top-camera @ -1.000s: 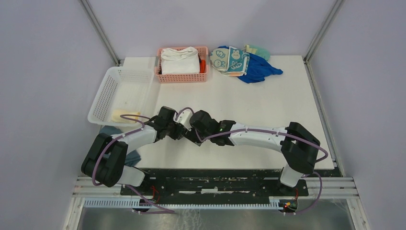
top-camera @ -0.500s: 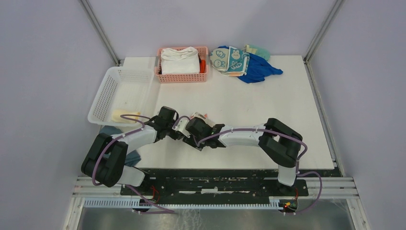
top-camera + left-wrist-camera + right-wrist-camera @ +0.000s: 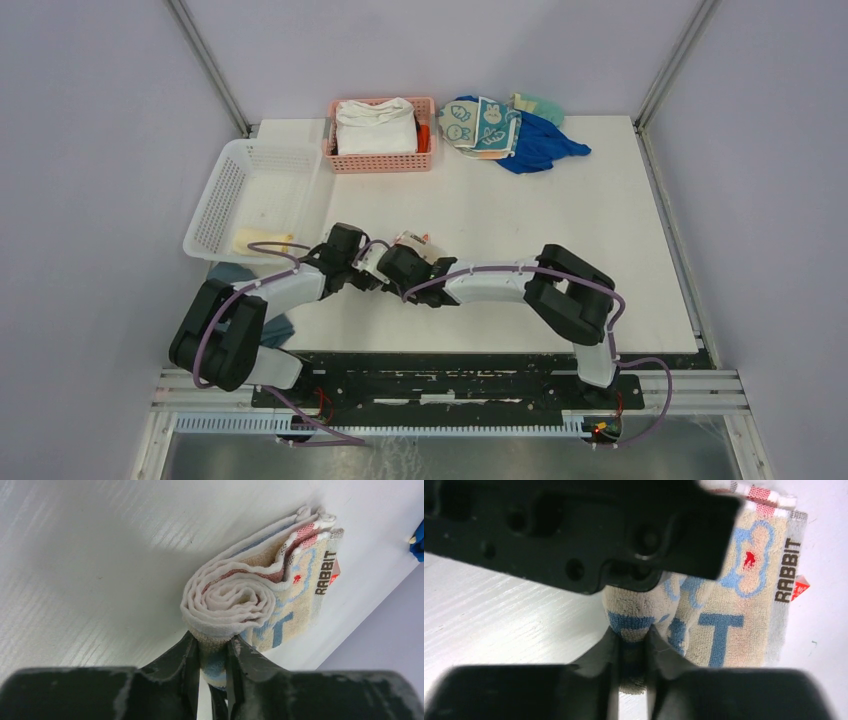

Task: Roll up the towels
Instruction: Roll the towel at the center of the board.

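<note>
The beige terry towel with dark brown RABBIT lettering (image 3: 235, 600) lies half rolled on the white table (image 3: 75, 555), with the roll's end facing the left gripper (image 3: 212, 647). The left gripper and the right gripper (image 3: 630, 642), crowded together, are each clamped on it.

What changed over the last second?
The right arm came down, and the right pincer closed onto the RABBIT towel. The left pincer kept gripping its rolled end. The pink basket, white basket and far cloth pile stayed put.

1. Two arms: left arm (image 3: 290, 285), right arm (image 3: 500, 283).
2. Two baskets: white basket (image 3: 213, 203), pink basket (image 3: 380, 162).
3. Three towels: yellow towel (image 3: 258, 242), RABBIT towel (image 3: 240, 597), rabbit-face towel (image 3: 478, 122).
4. One white cloth (image 3: 375, 128).
5. Two blue cloths (image 3: 545, 145).
</note>
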You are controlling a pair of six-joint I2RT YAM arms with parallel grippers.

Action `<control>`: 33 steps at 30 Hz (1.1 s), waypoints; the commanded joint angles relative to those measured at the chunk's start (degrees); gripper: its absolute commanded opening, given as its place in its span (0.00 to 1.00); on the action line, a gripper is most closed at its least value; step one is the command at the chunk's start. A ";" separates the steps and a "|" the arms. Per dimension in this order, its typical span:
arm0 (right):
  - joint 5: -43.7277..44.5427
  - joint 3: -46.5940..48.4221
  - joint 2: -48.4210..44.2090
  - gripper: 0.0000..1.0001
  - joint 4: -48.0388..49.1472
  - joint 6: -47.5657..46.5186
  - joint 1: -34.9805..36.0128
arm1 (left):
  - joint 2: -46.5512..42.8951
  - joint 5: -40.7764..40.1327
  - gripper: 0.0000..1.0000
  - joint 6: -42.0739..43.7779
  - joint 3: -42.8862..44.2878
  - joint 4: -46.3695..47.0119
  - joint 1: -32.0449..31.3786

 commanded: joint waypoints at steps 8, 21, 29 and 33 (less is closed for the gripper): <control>-33.17 0.02 0.32 0.01 -11.06 5.48 -9.42 | -12.92 0.07 0.64 4.70 -4.16 -1.82 4.33; -72.11 -0.14 7.80 0.01 4.34 26.41 -22.91 | -28.91 3.62 0.75 7.25 -12.99 2.74 5.01; -71.42 -3.06 14.91 0.02 8.42 35.20 -28.20 | -19.84 8.81 0.72 5.98 -13.96 12.21 4.87; -70.10 -3.00 17.35 0.03 6.21 35.21 -29.48 | -13.15 10.06 0.70 6.03 -12.10 16.31 4.51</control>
